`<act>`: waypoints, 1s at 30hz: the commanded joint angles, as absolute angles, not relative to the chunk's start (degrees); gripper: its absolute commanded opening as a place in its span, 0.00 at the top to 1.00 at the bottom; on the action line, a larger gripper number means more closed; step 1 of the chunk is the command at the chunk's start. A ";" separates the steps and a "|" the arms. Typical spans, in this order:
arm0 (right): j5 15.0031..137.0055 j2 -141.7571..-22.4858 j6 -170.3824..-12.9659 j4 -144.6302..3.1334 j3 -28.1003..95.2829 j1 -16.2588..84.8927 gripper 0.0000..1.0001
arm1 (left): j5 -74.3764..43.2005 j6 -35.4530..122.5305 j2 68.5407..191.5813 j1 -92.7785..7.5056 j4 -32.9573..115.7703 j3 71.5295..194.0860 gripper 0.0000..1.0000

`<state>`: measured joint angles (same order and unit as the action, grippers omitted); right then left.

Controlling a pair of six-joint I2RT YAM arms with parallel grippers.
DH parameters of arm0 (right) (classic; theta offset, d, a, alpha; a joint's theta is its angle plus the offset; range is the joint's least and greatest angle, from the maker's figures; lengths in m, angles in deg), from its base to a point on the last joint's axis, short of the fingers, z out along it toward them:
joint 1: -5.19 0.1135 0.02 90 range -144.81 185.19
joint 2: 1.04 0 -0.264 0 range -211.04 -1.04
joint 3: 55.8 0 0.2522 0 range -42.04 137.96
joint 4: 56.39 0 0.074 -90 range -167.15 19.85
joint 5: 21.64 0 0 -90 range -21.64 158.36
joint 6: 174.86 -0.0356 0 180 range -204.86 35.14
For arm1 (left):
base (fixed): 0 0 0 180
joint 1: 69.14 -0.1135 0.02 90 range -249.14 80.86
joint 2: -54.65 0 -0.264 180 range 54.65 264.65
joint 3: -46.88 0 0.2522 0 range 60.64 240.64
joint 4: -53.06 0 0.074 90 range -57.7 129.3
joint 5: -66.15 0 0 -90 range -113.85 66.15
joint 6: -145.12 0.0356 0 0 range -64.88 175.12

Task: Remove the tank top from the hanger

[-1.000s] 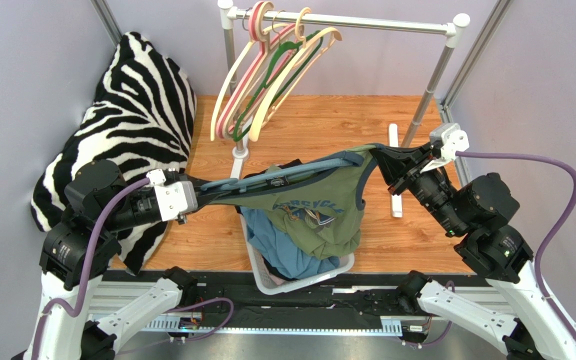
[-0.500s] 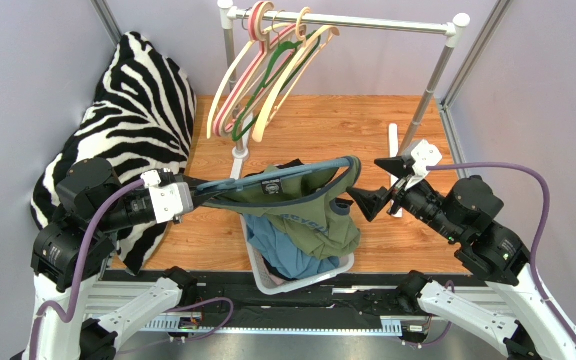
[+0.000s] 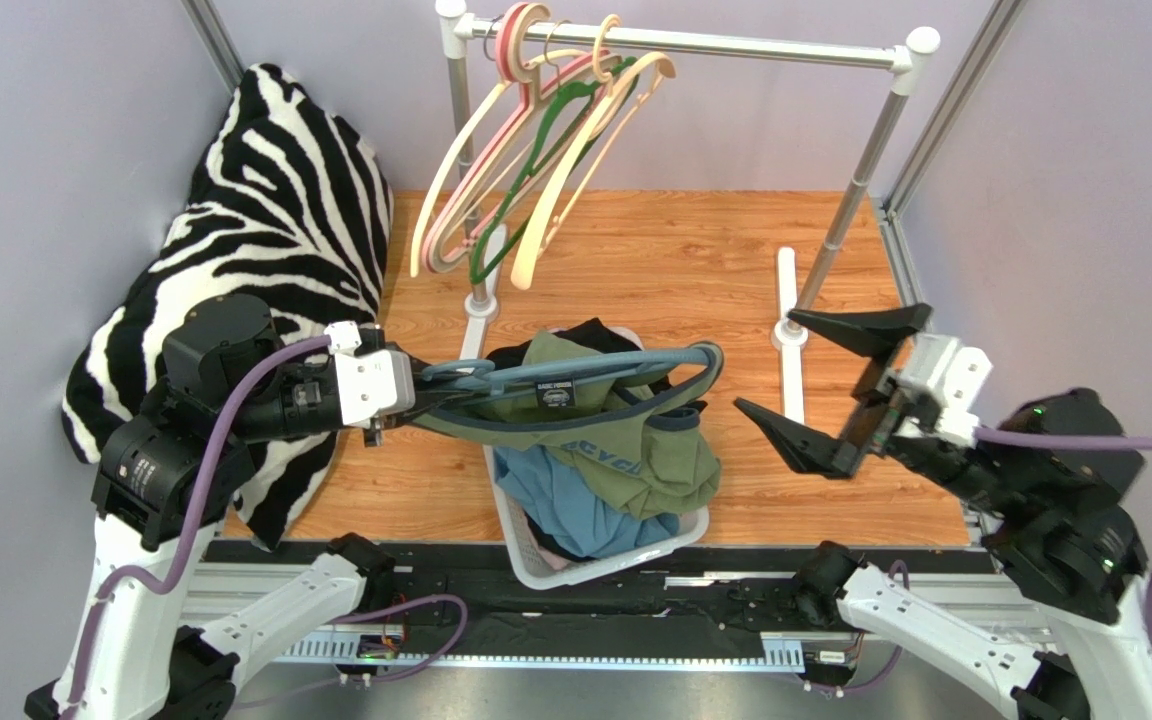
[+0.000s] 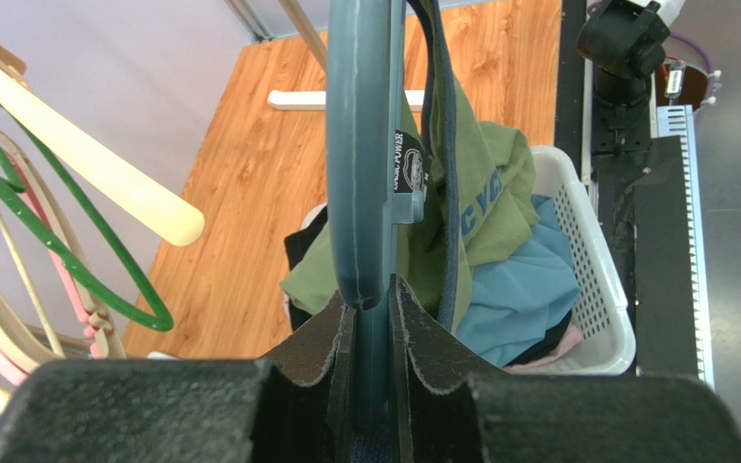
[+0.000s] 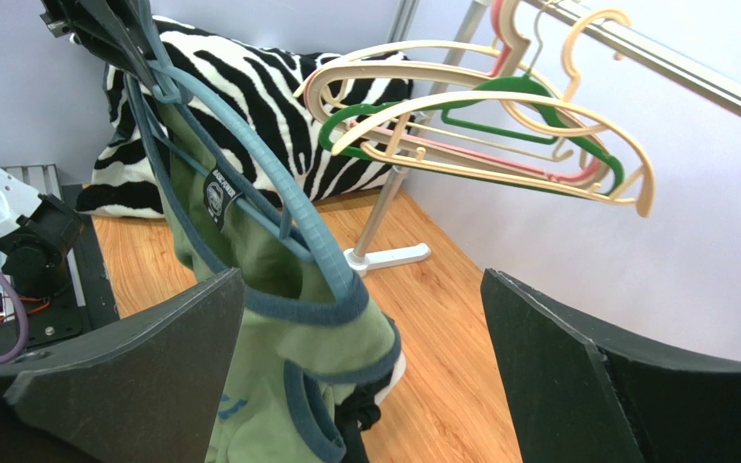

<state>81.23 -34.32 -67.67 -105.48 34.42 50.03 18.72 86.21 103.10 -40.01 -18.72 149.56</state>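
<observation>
My left gripper (image 3: pixel 414 393) is shut on the hook end of a blue-grey hanger (image 3: pixel 597 365), holding it roughly level over the basket. In the left wrist view the hanger (image 4: pixel 360 145) runs straight out from between the closed fingers (image 4: pixel 318 338). The green tank top (image 3: pixel 642 458) with blue trim is looped over the hanger's far right end, and its body slumps onto the clothes in the basket. My right gripper (image 3: pixel 764 360) stands wide open just right of that end, holding nothing. Its wrist view shows the tank top (image 5: pixel 316 338) and hanger (image 5: pixel 287 207) ahead of the spread fingers.
A white basket (image 3: pixel 530 548) with blue clothing sits at the near edge below the hanger. Behind it a clothes rack (image 3: pixel 717 45) carries several empty hangers (image 3: pixel 537 150); its white foot (image 3: pixel 790 338) lies beside my right gripper. A zebra cushion (image 3: pixel 282 195) fills the left side.
My right gripper let go of the tank top at the hanger's right end, opened wide and drew back to the right. The stretched top slackened and dropped toward the basket.
</observation>
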 commanded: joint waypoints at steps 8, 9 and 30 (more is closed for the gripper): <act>82.16 -36.03 -68.16 -96.35 19.23 50.01 0.00 | 22.38 83.78 101.24 -40.13 -17.12 155.21 0.90; 81.90 -35.93 -68.33 -96.26 18.96 50.01 0.00 | 22.64 83.60 101.24 -40.13 -17.21 155.21 0.90; 75.66 -32.95 -72.03 -94.76 12.90 50.01 1.00 | 22.47 83.24 99.65 -40.92 -17.12 156.26 0.89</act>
